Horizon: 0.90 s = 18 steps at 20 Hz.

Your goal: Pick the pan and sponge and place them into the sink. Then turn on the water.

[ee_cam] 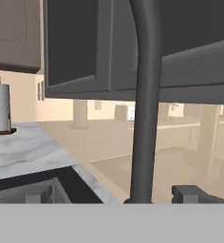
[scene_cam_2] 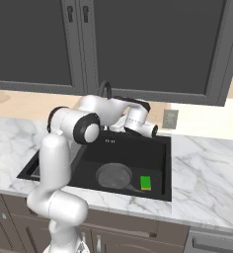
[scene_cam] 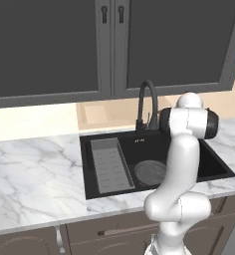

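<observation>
The round dark-grey pan [scene_cam_2: 113,176] lies flat on the floor of the black sink [scene_cam_2: 158,148], with the small green sponge [scene_cam_2: 145,183] just to its right. The left base view shows the pan [scene_cam: 150,172] beside the ribbed tray, partly behind my arm. My gripper [scene_cam_2: 147,129] hovers over the sink's back edge, close to the black gooseneck faucet [scene_cam: 147,107], and holds nothing. In the hand view the faucet stem [ee_cam: 144,104] rises right in front, with my gripper's fingers low on both sides. No water runs.
A grey ribbed tray [scene_cam: 109,167] fills the left part of the sink. Dark wall cabinets [scene_cam: 45,45] hang above the marble counter [scene_cam: 35,169]. A paper towel roll [ee_cam: 0,107] stands on the counter, at the left of the hand view.
</observation>
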Tool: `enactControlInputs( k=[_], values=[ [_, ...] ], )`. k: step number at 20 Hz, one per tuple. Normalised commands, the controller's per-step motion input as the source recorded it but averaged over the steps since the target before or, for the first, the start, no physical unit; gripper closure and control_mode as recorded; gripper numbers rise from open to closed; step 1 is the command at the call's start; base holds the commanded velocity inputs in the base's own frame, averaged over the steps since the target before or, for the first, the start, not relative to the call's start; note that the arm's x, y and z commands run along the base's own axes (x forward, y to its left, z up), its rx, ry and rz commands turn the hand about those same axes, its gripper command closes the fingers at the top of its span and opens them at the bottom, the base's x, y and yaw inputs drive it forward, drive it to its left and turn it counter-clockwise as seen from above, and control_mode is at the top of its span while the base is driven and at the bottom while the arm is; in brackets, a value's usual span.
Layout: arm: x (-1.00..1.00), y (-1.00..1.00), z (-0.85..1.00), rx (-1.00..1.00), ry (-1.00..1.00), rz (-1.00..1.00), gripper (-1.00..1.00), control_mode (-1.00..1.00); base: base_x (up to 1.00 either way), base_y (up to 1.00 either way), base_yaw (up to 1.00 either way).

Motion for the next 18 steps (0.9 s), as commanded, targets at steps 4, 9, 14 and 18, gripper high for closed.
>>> enactControlInputs(
  k=[4,9,14,18],
  values=[
    [0.35,0.0,-0.24,0.0,0.0,0.0,-1.0,-1.0,0.0,0.0,0.0],
    [0.31,0.0,-0.28,0.0,0.03,0.0,-1.0,-1.0,0.0,0.0,0.0],
    [0.32,0.0,-0.19,0.0,0.03,0.0,-1.0,-1.0,0.0,0.0,0.0],
    [0.24,0.01,-0.01,0.0,0.02,0.0,-1.0,-1.0,0.0,0.0,0.0]
  ],
)
